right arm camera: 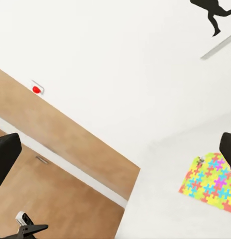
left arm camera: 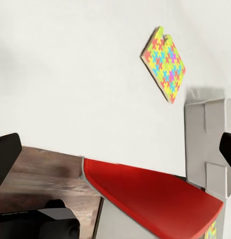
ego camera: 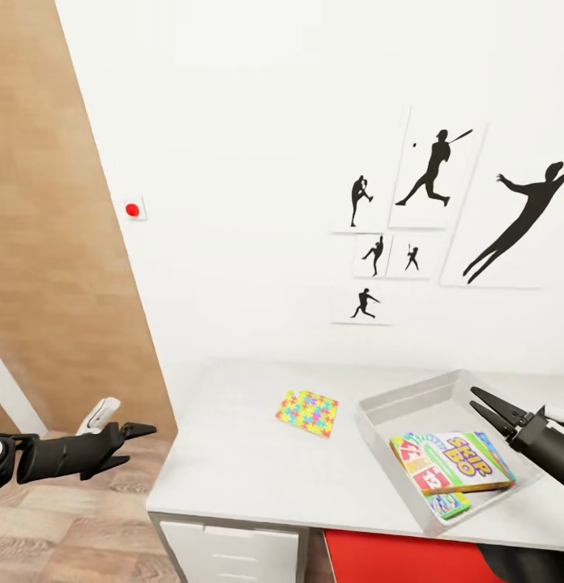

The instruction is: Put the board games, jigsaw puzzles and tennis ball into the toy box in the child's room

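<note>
A multicoloured jigsaw puzzle [ego camera: 306, 411] [left arm camera: 165, 63] [right arm camera: 207, 184] lies flat on the pale table [ego camera: 233, 461], left of the grey toy box [ego camera: 395, 405] [left arm camera: 207, 144]. Inside the toy box a "Skip-Bo" board game [ego camera: 454, 460] rests on other flat printed boxes. My right gripper [ego camera: 474, 397] [right arm camera: 115, 154] hovers open and empty over the box's far right part. Off the table's left end, my left gripper [ego camera: 140, 444] [left arm camera: 118, 149] is open and empty above the wood floor. The tennis ball and the bed are out of view.
A red chair seat [ego camera: 395, 559] [left arm camera: 150, 194] is tucked under the table's front edge, beside white drawer fronts [ego camera: 233, 551]. The white wall behind carries black sports prints [ego camera: 432, 170] and a red round button [ego camera: 133, 210] [right arm camera: 36, 89].
</note>
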Tool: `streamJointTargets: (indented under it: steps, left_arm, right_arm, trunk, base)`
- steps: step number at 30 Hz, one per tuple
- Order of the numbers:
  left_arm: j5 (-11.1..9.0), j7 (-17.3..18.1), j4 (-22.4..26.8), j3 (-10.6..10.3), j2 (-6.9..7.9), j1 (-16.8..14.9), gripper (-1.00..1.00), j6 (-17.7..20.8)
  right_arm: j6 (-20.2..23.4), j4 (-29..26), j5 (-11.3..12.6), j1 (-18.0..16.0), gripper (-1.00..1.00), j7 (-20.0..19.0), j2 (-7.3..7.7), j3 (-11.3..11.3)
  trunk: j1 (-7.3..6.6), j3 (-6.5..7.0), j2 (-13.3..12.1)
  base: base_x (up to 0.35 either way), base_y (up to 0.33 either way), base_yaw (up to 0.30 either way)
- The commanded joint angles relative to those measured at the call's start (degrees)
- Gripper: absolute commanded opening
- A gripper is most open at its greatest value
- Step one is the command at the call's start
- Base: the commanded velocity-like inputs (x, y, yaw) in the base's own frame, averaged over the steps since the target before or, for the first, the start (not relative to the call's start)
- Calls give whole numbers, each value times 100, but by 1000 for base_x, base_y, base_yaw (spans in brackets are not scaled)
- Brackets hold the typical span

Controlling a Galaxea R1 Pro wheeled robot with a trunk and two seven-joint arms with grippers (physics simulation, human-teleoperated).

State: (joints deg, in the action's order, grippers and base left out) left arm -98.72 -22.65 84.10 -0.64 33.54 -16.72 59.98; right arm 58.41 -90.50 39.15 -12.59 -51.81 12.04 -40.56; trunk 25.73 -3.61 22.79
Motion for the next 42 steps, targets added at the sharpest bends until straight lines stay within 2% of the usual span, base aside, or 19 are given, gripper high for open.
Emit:
streamJointTargets:
  steps: [1, 25, 42]
  left_arm:
    - [-60, -56, 1, -6, 4, -7, 100, 2]
    - [-60, -56, -1, -21, -1, -7, 100, 2]
    - [-60, -56, -3, -22, -1, -7, 100, 2]
  right_arm:
    - [21, -3, -22, -7, 100, -31, 0, -10]
    - [21, -3, -21, -7, 100, -31, -8, -12]
    - [21, -3, -21, -7, 100, -31, -9, -4]
  trunk:
    - [6, -13, 13]
    - [6, -13, 13]
    - [6, -13, 13]
  base:
    - [172, 239, 24]
    - [153, 249, 3]
    - [-5, 231, 0]
